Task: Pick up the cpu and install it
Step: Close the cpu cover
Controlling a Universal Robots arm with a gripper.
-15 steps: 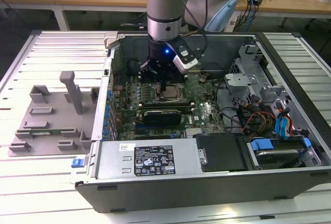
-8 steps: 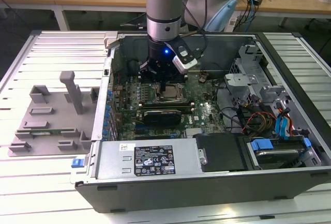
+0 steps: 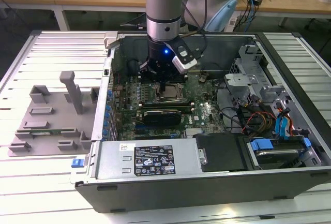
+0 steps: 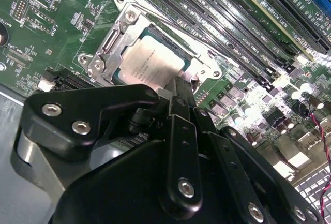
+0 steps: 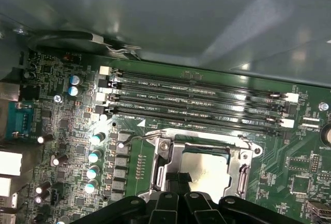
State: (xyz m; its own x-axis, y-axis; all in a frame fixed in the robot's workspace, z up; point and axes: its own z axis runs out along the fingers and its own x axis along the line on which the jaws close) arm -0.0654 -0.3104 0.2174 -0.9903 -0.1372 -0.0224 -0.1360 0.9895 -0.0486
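The cpu (image 3: 166, 95) (image 4: 152, 63) (image 5: 207, 167) lies flat in the open metal socket frame (image 4: 103, 53) (image 5: 165, 151) on the green motherboard inside the computer case. Its silvery top faces up. My gripper (image 3: 163, 87) (image 4: 178, 87) (image 5: 178, 180) hangs straight over it. The black fingers are drawn together, and their tips sit at the cpu's edge, on or just above its top plate. Nothing is held between them. The fingers hide part of the cpu's near edge.
Memory slots (image 5: 196, 100) run beside the socket, and the case's wall (image 5: 181, 17) rises behind them. A power supply (image 3: 150, 159), a drive cage (image 3: 248, 74) and loose cables (image 3: 258, 115) crowd the case. A grey tray with blocks (image 3: 46, 120) lies at the exterior view's left.
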